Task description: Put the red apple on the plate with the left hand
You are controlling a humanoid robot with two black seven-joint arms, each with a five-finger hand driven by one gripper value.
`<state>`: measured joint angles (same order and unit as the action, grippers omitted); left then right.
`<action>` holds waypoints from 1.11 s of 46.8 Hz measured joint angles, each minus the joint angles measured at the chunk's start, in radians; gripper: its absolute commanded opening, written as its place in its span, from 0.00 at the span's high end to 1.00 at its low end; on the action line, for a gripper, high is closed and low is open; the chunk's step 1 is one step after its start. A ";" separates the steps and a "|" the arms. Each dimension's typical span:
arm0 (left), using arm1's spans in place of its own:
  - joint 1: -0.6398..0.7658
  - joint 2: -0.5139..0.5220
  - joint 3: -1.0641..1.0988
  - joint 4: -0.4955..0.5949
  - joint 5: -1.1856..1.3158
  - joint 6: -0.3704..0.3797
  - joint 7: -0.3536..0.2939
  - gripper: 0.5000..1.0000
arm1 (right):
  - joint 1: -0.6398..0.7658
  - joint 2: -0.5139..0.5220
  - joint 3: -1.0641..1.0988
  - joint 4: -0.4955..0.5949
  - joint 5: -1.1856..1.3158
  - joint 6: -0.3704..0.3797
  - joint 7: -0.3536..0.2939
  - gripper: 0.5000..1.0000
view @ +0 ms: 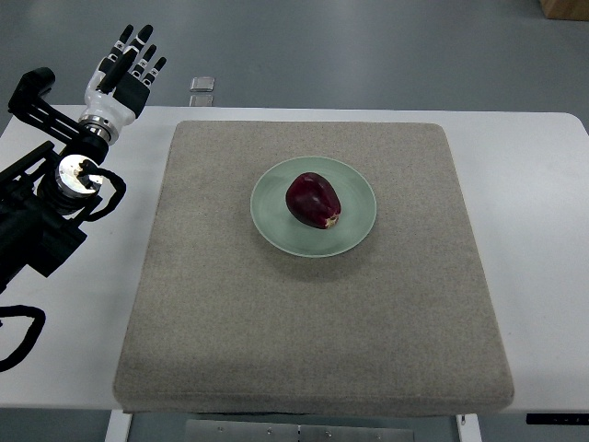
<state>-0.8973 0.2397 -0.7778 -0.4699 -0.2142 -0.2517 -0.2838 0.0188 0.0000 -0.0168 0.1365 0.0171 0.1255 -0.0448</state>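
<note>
A dark red apple [313, 200] lies on its side on a pale green plate [354, 235] in the middle of a grey felt mat [313, 341]. My left hand [129, 66] is up at the far left corner of the table, well away from the plate, with its fingers spread and nothing in them. Its black arm runs in from the left edge. No right arm shows anywhere in the view.
The mat covers most of a white table [543, 184]. A small grey object [202, 84] lies on the floor just past the table's far edge. A black cable [20, 336] loops at the lower left.
</note>
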 measured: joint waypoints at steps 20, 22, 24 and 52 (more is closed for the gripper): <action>0.017 0.009 0.005 -0.007 0.004 -0.011 0.000 0.00 | 0.001 0.000 0.000 0.000 -0.001 0.000 0.000 0.14; 0.017 0.010 0.005 -0.007 0.004 -0.014 0.000 0.00 | 0.002 0.000 0.000 0.000 -0.001 0.000 0.000 0.14; 0.017 0.010 0.005 -0.007 0.004 -0.016 0.000 0.00 | 0.003 0.000 0.000 0.000 -0.001 0.000 0.000 0.14; 0.017 0.026 0.002 -0.012 0.002 -0.037 0.000 0.00 | 0.016 0.000 0.000 -0.001 -0.007 0.000 0.000 0.14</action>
<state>-0.8804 0.2661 -0.7756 -0.4819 -0.2118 -0.2892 -0.2838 0.0344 0.0000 -0.0171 0.1357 0.0098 0.1251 -0.0445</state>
